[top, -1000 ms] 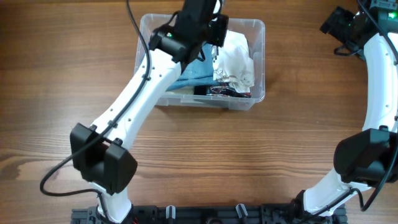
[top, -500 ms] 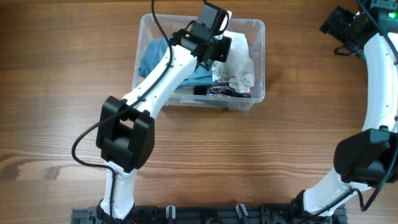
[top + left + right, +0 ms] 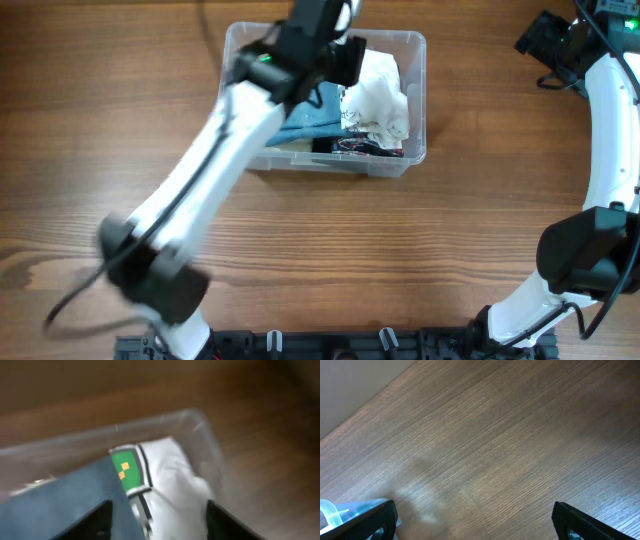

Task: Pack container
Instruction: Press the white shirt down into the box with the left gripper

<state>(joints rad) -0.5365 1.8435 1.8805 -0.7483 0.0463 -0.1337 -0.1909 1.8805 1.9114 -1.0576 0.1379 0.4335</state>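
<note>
Left pincer (image 3: 157, 510) is hanging above the container (image 3: 421, 110), jaws apart and holding nothing — the container is lying straight under it, long side left-to-right, far from the wide-open right pincer (image 3: 474, 510).

Left arm (image 3: 215, 145) motion-blurred, container (image 3: 418, 95) partly hidden beneath it, left claw (image 3: 157, 520) tips cropped, apparently apart.

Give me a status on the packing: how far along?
Done: the container already holds a blue cloth, a white cloth and a dark item at its front wall. In hand: nothing. The left gripper hovers open over the cloths, and the right gripper is open over bare table. Left: probably little. Overhead shows nothing loose outside the container, so likely just lifting the left arm clear.
</note>
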